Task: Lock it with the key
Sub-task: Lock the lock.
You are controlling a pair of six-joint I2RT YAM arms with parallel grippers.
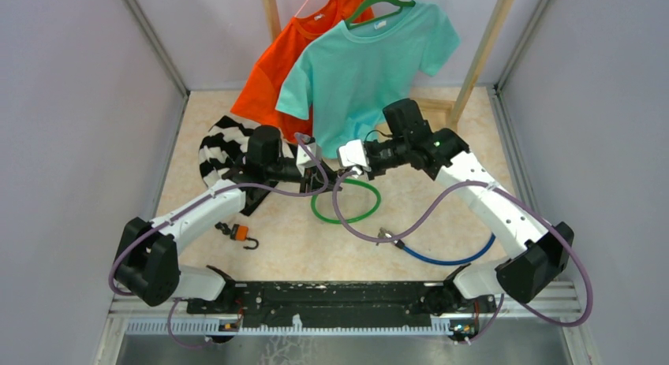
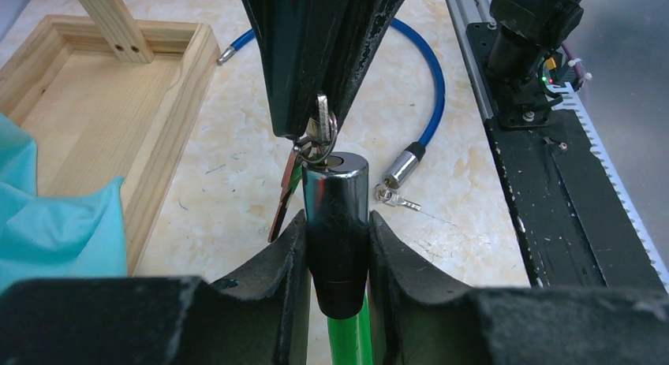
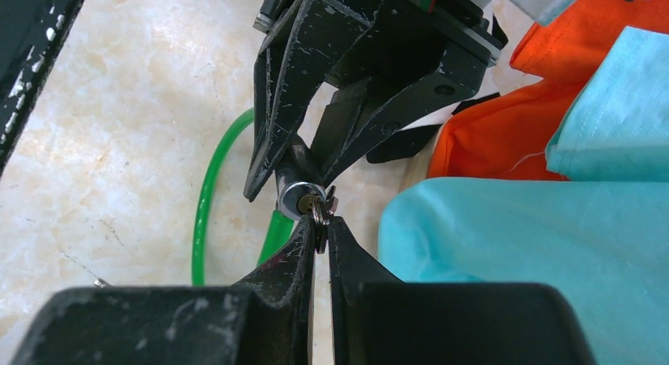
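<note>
A green cable lock (image 1: 347, 211) is held looped over the table's middle. My left gripper (image 2: 338, 239) is shut on its black and chrome lock cylinder (image 2: 337, 215), held off the table. My right gripper (image 3: 321, 223) is shut on the key (image 3: 319, 215), whose tip is at the cylinder's keyhole (image 3: 298, 198). The key and its ring (image 2: 319, 132) hang at the cylinder's top in the left wrist view. The two grippers meet tip to tip (image 1: 331, 172) in the top view.
A blue cable lock (image 1: 442, 255) with its own key (image 2: 394, 198) lies at the near right. An orange strap buckle with a hook lies at the near left. Orange, teal and striped shirts (image 1: 363, 65) hang and lie behind. A wooden rack base (image 2: 95, 121) stands at the back.
</note>
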